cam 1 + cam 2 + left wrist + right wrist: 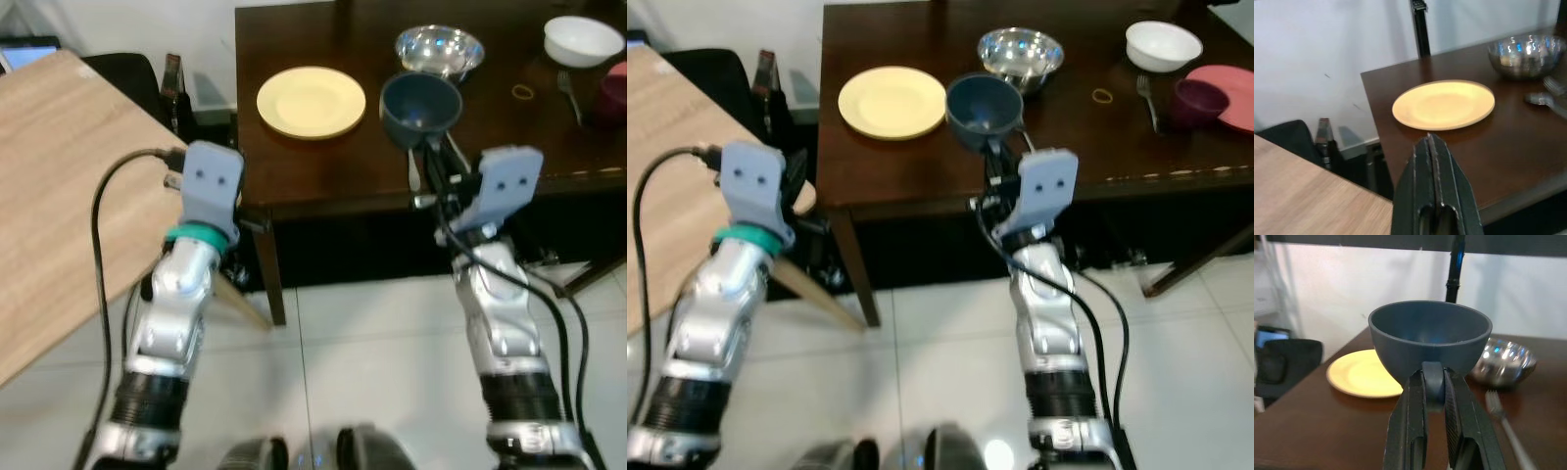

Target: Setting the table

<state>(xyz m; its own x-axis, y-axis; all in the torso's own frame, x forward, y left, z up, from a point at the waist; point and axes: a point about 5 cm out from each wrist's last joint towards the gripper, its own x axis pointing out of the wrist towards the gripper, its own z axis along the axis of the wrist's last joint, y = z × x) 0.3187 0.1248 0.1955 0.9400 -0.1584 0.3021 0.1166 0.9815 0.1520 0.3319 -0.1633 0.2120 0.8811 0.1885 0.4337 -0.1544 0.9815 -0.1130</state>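
A dark blue bowl [1430,340] is grasped by its handle by the right gripper [1434,382] and held above the dark bench [921,166], just beside the yellow plate [892,101]. A steel bowl [1020,54] is seen just behind the blue bowl, and a fork [1503,418] lies on the bench near it. The left gripper [1433,161] is clenched on nothing, poised at the bench's near edge in front of the plate. A white bowl [1162,45], well apart from the blue one, is set near a maroon cup [1198,100].
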